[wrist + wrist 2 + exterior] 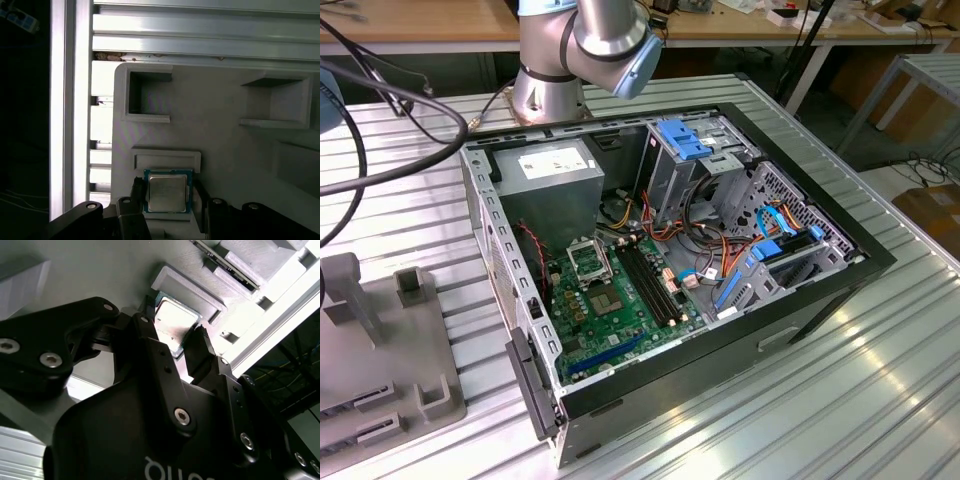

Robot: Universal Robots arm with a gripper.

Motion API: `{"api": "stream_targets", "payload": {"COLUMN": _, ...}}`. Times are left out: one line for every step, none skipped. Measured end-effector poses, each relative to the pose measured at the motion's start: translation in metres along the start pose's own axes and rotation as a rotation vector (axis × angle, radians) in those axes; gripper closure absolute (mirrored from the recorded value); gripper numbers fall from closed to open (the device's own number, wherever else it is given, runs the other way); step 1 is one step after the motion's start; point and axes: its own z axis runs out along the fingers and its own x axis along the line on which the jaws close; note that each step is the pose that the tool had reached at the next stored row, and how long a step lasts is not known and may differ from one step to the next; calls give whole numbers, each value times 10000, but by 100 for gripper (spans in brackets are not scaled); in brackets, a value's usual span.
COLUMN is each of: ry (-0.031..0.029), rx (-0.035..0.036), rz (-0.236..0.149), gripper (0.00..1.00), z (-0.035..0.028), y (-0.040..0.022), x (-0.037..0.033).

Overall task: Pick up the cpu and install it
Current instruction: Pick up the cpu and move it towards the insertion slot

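Cpu [167,192] lies flat in a shallow seat of the grey holder [215,145], metal face up, directly between the two sides of my hand [168,196]. The hand straddles it closely on two opposite edges; I cannot tell whether it has clenched on the chip or is merely around it.

The exterior view gives me the wide scene: the ribbed metal tabletop [800,400], the open computer case [820,290] lying on its side, and my arm's [590,40] base just behind it. Inside the case I see the green board [610,310] and the silver-framed socket [588,262]. A grey moulded holder sits at the exterior view's left.

The first wrist view looks straight down on the chip, and the second wrist view catches the cpu [172,322] at a slant past the hand's [172,332] black linkage.

The cpu is square, so it has no real long axis; its edges run parallel to a raised block [167,160] just ahead of the hand, almost touching the chip. Farther ahead are two open pockets [145,95] in the holder. Nothing covers the chip's face.
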Motion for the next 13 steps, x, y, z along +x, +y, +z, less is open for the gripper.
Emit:
{"api": "stream_targets", "payload": {"ry": -1, "rx": -1, "rz": 0, "gripper": 50, "z": -3, "y": 0, "x": 0}}
{"api": "stream_targets", "payload": {"ry": -2, "rx": -1, "rz": 0, "gripper": 50, "z": -3, "y": 0, "x": 0}}
{"api": "stream_targets", "payload": {"ry": -3, "rx": -1, "rz": 0, "gripper": 50, "z": -3, "y": 0, "x": 0}}
{"api": "stream_targets", "payload": {"ry": -2, "rx": -1, "rz": 0, "gripper": 50, "z": -3, "y": 0, "x": 0}}
{"api": "stream_targets", "payload": {"ry": 2, "rx": 1, "rz": 0, "gripper": 50, "z": -2, "y": 0, "x": 0}}
{"api": "stream_targets", "payload": {"ry": 2, "rx": 1, "rz": -1, "gripper": 50, "z": 2, "y": 0, "x": 0}}
{"api": "stream_targets", "payload": {"ry": 0, "rx": 0, "rz": 0, "gripper": 50, "z": 11, "y": 0, "x": 0}}
{"api": "stream_targets", "payload": {"ry": 1, "rx": 1, "rz": 0, "gripper": 50, "z": 17, "y": 0, "x": 0}}
{"api": "stream_targets", "payload": {"ry": 0, "rx": 3, "rz": 0, "gripper": 50, "z": 27, "y": 0, "x": -1}}
{"api": "stream_targets", "payload": {"ry": 1, "rx": 4, "rz": 0, "gripper": 50, "z": 38, "y": 0, "x": -1}}
{"api": "stream_targets", "payload": {"ry": 0, "rx": 5, "rz": 0, "gripper": 50, "z": 46, "y": 1, "x": -1}}
{"api": "stream_targets", "payload": {"ry": 1, "rx": 5, "rz": 0, "gripper": 50, "z": 53, "y": 0, "x": -1}}
{"api": "stream_targets", "payload": {"ry": 0, "rx": 5, "rz": -1, "gripper": 50, "z": 63, "y": 1, "x": -2}}
